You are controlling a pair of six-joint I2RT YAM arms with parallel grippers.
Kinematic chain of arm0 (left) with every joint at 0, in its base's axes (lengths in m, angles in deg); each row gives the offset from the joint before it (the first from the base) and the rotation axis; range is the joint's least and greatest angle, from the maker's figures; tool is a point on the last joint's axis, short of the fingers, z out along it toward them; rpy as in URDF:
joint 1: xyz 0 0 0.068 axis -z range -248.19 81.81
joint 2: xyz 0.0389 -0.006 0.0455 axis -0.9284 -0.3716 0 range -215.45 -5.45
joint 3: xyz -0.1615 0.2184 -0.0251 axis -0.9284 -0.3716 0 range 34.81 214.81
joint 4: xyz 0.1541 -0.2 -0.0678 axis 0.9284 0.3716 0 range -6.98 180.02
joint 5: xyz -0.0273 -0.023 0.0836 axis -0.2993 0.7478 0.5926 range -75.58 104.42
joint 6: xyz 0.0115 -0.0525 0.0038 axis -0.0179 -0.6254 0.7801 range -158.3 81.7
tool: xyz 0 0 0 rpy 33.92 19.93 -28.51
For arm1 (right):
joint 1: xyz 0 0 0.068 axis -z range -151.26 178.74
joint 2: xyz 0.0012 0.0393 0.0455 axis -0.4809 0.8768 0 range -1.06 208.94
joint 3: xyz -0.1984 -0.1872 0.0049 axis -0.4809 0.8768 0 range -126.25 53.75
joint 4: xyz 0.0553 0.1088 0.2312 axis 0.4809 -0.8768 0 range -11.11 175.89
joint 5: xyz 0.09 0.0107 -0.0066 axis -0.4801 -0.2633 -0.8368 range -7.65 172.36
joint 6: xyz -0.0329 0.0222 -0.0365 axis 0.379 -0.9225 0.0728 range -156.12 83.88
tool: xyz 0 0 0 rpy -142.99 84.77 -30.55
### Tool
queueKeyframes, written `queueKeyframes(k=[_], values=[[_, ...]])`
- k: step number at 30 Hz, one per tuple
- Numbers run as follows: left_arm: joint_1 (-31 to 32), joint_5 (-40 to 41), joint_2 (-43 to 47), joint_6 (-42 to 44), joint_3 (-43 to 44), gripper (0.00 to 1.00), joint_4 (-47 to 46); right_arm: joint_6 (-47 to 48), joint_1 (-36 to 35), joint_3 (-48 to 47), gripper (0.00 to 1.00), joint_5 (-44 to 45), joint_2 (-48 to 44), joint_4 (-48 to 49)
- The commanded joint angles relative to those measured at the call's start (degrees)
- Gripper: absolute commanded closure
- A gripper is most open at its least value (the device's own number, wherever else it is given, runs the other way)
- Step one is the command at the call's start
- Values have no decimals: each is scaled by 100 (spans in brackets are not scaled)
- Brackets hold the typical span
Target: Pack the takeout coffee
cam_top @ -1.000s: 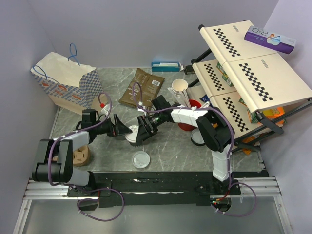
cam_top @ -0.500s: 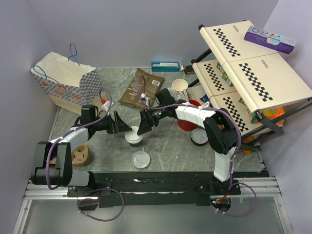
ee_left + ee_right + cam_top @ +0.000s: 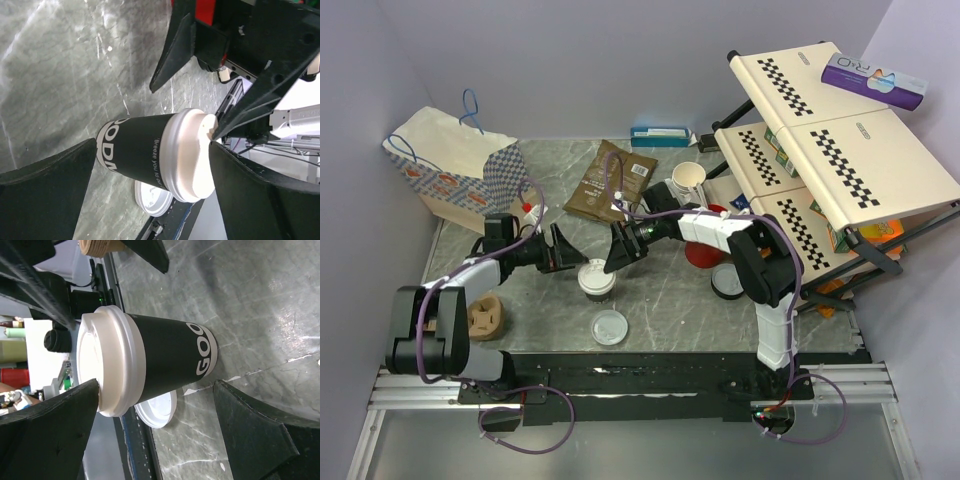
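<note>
The takeout coffee is a dark paper cup with white lettering and a round white lid, standing upright at the table's middle front. My left gripper is open just left of it. My right gripper is open just right of and behind it. In the left wrist view the cup stands ahead of my spread left gripper. In the right wrist view the cup stands ahead of my right gripper, and one finger lies close by the lid's rim. Neither gripper holds it.
A loose white lid lies near the front edge. A paper bag stands at the back left, a cardboard carrier at the front left. A brown packet, cream cups, a red cup and a folding rack lie behind and right.
My right gripper has moved slightly toward the back of the table. My left gripper has risen slightly. The lidded cup stands uncovered between them.
</note>
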State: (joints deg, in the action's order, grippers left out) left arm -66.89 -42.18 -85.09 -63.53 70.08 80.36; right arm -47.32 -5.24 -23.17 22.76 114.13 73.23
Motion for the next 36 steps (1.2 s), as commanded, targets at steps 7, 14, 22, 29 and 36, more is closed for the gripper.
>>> queueKeyframes(k=[7,14,22,29,36], values=[[-16,61,-526,-201,-63,1,-296,-128,-21,-16,0,-26,213,256],[-7,614,-843,45,-37,2,37,-154,-30,230,1,-35,275,449],[-7,1344,-1194,317,-55,4,248,-383,-48,1171,3,237,-41,1811],[-16,1704,-1572,168,-55,5,432,-155,-109,1180,5,912,46,1700],[-112,2153,-1678,-8,-2,6,679,-119,-109,846,5,1361,29,1015]])
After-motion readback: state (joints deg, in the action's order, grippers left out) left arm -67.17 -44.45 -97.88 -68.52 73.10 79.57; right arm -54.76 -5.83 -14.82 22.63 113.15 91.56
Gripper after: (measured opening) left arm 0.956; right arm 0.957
